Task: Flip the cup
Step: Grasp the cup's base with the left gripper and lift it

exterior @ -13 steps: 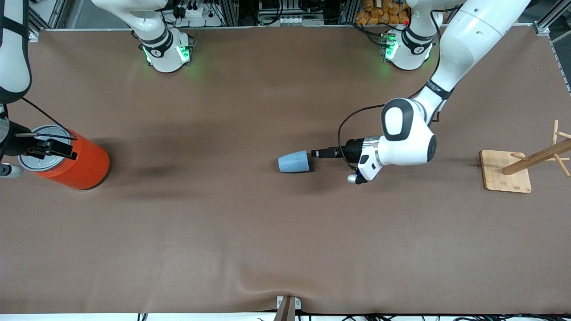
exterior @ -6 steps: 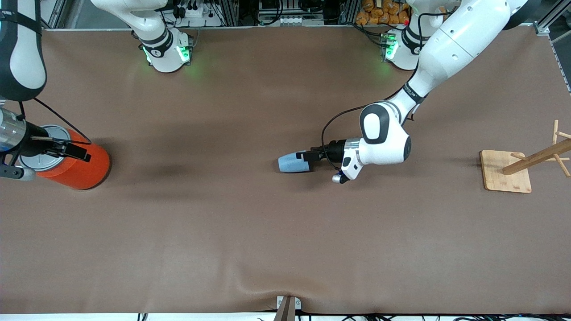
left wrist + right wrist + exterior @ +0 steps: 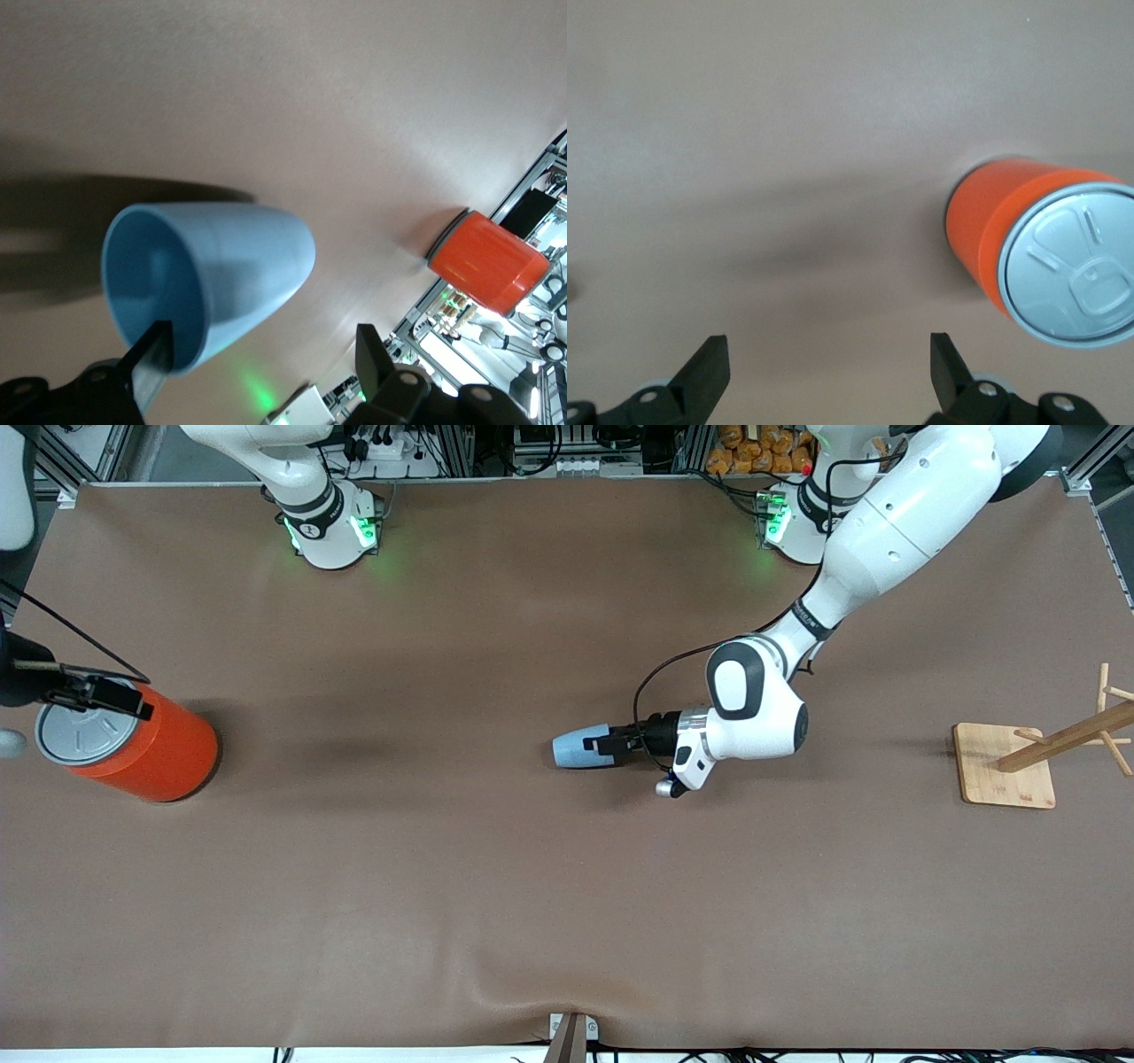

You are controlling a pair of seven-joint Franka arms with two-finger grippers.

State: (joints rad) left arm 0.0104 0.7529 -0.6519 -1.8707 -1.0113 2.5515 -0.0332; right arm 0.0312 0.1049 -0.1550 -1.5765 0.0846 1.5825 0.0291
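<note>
Cup (image 3: 583, 750) lies on its side near the middle of the surface (image 3: 532, 886) in the front view, its narrow base toward the right arm's end and its rim toward the left arm. My left gripper (image 3: 609, 745) comes in low and level at the rim, which I judge is the only way to get a hold on a tipped cup. The can (image 3: 133, 744) stands upright at the right arm's end, well apart from the cup, with the right gripper (image 3: 97, 691) hanging over its lid; that arm is rising away from it. A wooden rack (image 3: 1028, 757) sits at the left arm's end, out of the way.

In the left wrist view, the cup (image 3: 208, 279) shows its open mouth to the camera. One finger (image 3: 152, 367) is reaching into the mouth against the wall and the other sits outside, clear of the cup. So the left gripper (image 3: 266, 372) straddles the rim with jaws apart, not yet clamped. Pinching the wall should let me swing the cup upright. The can (image 3: 487, 261) shows farther off.

In the right wrist view, the right gripper (image 3: 828, 372) is wide apart and empty, above bare surface (image 3: 788, 133) just beside the can (image 3: 1045, 261).
</note>
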